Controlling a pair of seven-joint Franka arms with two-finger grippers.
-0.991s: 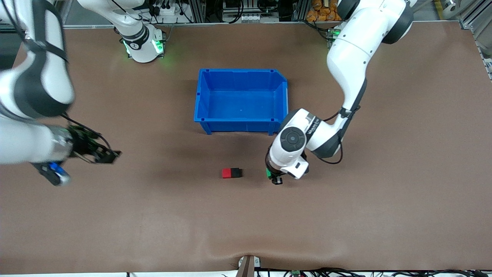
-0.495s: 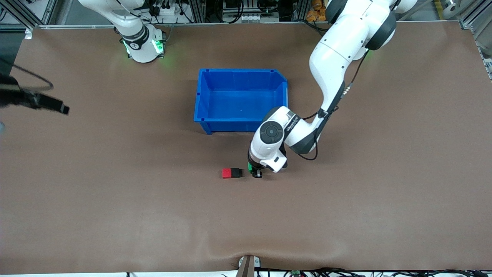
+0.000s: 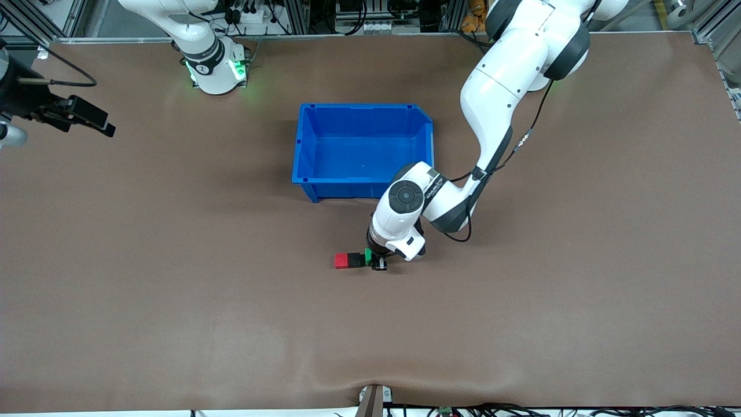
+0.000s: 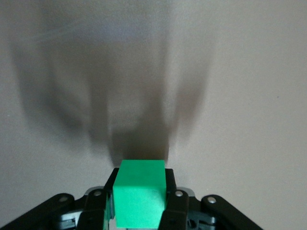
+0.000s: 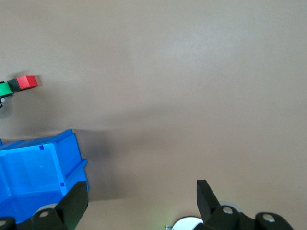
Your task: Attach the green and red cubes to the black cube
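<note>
The red cube (image 3: pixel 341 260) and the black cube (image 3: pixel 357 260) sit joined on the brown table, nearer the front camera than the blue bin. My left gripper (image 3: pixel 376 262) is shut on the green cube (image 3: pixel 368 255) and holds it low against the black cube's free side, touching or nearly so. In the left wrist view the green cube (image 4: pixel 140 199) fills the gap between the fingers (image 4: pixel 176 208). The right wrist view shows the red cube (image 5: pixel 28 81), black cube (image 5: pixel 13 85) and green cube (image 5: pixel 5 89) in a row. My right gripper (image 3: pixel 87 119) is open, high over the right arm's end of the table.
The blue bin (image 3: pixel 363 188) stands in the middle of the table with nothing in it, close to the left arm's elbow; its corner also shows in the right wrist view (image 5: pixel 33 172). The table's front edge has a small bracket (image 3: pixel 373 399).
My left gripper has carried the green cube sideways up to the black cube. My right arm has swung up and away toward its own end of the table.
</note>
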